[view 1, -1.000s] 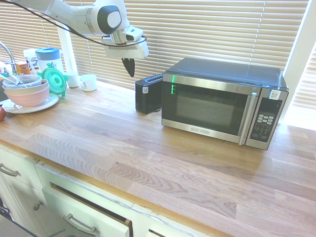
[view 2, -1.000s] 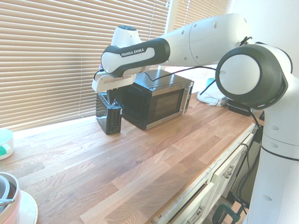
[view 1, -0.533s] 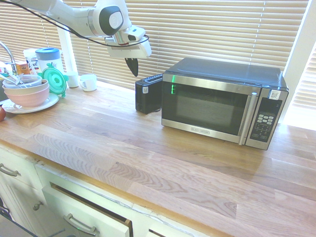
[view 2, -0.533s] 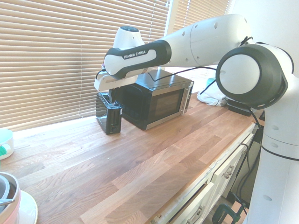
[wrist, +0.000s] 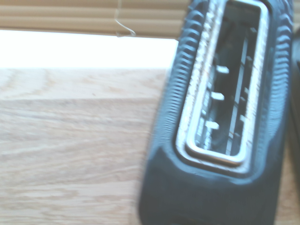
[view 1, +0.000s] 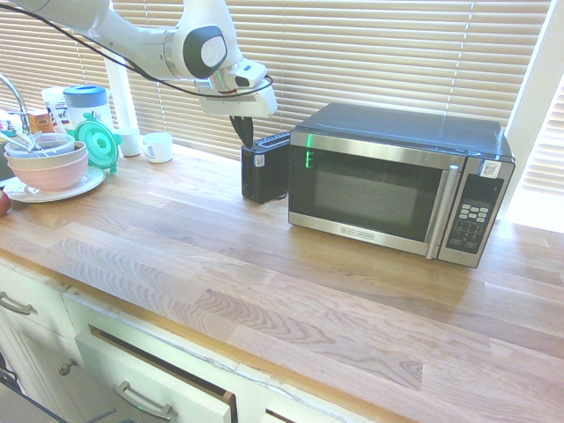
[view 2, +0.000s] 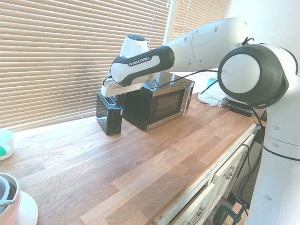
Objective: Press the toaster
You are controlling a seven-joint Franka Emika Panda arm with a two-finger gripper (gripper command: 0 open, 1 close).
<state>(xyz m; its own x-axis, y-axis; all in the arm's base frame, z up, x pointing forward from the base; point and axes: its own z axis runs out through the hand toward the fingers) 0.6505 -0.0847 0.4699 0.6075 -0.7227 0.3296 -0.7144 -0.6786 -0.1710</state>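
Note:
The toaster (view 1: 263, 172) is a small glossy black box on the wooden counter, tight against the microwave's left side; it also shows in the second exterior view (view 2: 108, 112). My gripper (view 1: 243, 132) hangs just above the toaster's near end, its dark fingers shut with nothing between them. From the other side the hand (view 2: 123, 86) sits over the toaster top and hides the fingertips. The wrist view looks straight down into the toaster's metal-rimmed top slot (wrist: 220, 93), close and blurred.
The large black-and-steel microwave (view 1: 397, 176) stands right of the toaster. Window blinds (view 1: 370, 53) run close behind both. At far left are stacked bowls on a plate (view 1: 48, 166), a white cup (view 1: 159, 146) and a green lid (view 1: 97, 144).
The gripper has moved right and down, from left of and above the toaster to just over its near end. It has stayed shut. The toaster has not moved.

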